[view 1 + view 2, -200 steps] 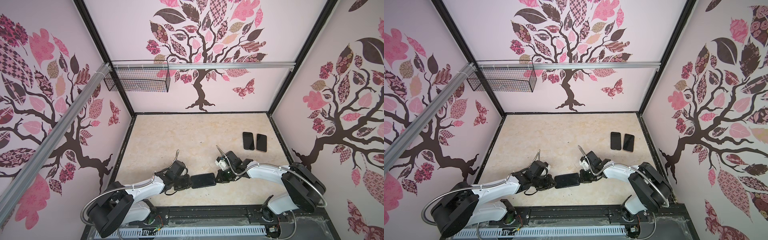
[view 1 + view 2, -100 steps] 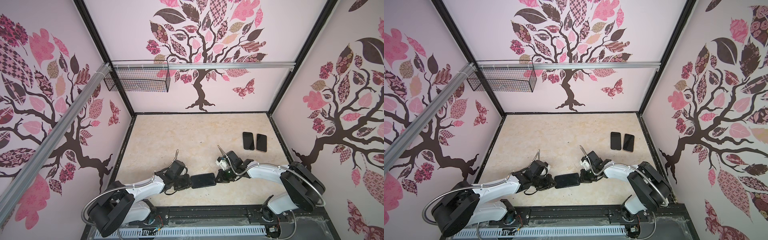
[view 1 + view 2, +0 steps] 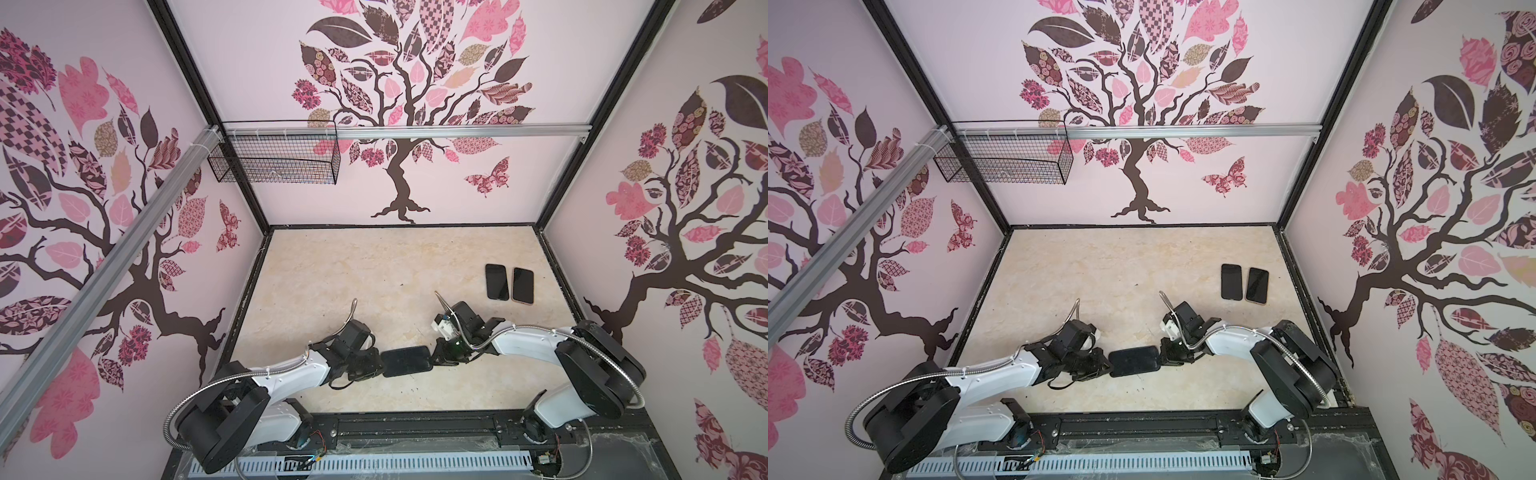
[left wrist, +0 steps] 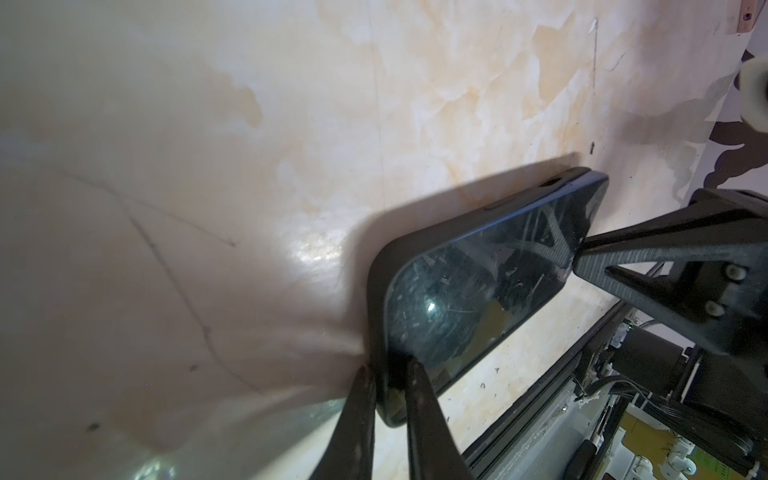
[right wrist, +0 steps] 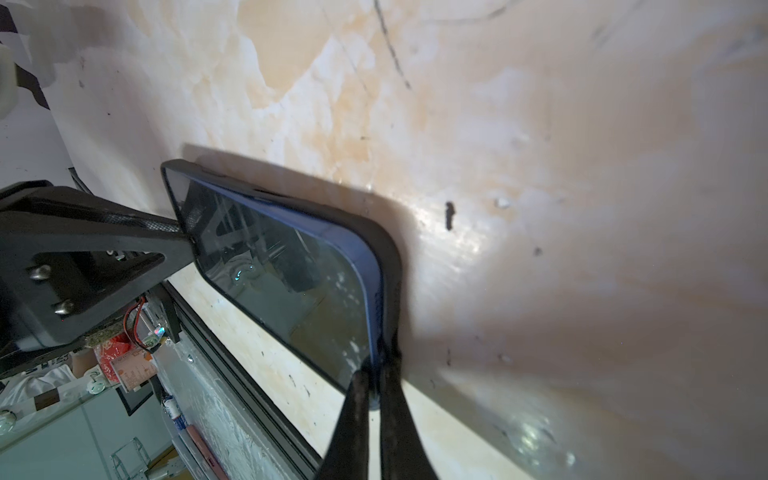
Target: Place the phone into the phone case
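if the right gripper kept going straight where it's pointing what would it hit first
The right gripper is clamped on the phone case end; straight on lies the phone, then probably the left gripper.

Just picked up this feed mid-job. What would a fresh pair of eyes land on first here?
The black phone case with the phone in it, pinched at either end by the left gripper and the right gripper, at the front middle of the table. Next, one spare phone and a second spare phone lying side by side near the right wall, and the bold tree decals on the walls.
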Available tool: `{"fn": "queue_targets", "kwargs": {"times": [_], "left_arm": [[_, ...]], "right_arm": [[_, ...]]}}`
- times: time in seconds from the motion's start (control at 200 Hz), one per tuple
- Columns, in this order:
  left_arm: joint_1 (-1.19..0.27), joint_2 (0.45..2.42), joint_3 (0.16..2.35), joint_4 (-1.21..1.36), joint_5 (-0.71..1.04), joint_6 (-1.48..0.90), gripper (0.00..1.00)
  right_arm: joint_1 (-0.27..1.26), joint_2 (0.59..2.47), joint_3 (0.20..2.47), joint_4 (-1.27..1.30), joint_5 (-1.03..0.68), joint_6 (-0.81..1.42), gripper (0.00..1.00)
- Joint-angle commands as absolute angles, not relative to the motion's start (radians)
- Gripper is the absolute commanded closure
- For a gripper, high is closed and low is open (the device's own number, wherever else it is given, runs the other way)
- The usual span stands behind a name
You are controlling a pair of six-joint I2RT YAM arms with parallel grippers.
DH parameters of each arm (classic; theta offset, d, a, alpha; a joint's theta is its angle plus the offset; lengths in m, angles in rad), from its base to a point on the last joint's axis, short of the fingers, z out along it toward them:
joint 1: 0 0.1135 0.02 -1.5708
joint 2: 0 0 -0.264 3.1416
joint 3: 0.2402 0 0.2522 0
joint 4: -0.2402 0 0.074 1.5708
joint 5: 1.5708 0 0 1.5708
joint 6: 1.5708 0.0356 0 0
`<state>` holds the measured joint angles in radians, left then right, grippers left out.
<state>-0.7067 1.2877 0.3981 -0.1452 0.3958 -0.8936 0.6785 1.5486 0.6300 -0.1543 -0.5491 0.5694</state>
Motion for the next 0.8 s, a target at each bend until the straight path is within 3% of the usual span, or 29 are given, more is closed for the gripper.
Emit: {"fn": "queue_targets", "kwargs": {"times": [0.0, 0.405, 0.795], "left_arm": [[-0.740, 1.376, 0.399, 0.005, 0.396, -0.899, 0.85], [-0.741, 1.330, 0.389, -0.038, 0.376, -0.888, 0.85], [-0.736, 1.267, 0.387, -0.087, 0.322, -0.871, 0.83]], "right_arm": [[0.837, 1.761, 0.604, 0.099, -0.561, 0.584, 0.92], [0.879, 1.695, 0.703, -0.213, -0.241, 0.498, 0.92], [0.816, 1.525, 0.781, -0.409, -0.228, 0.417, 0.87]]}}
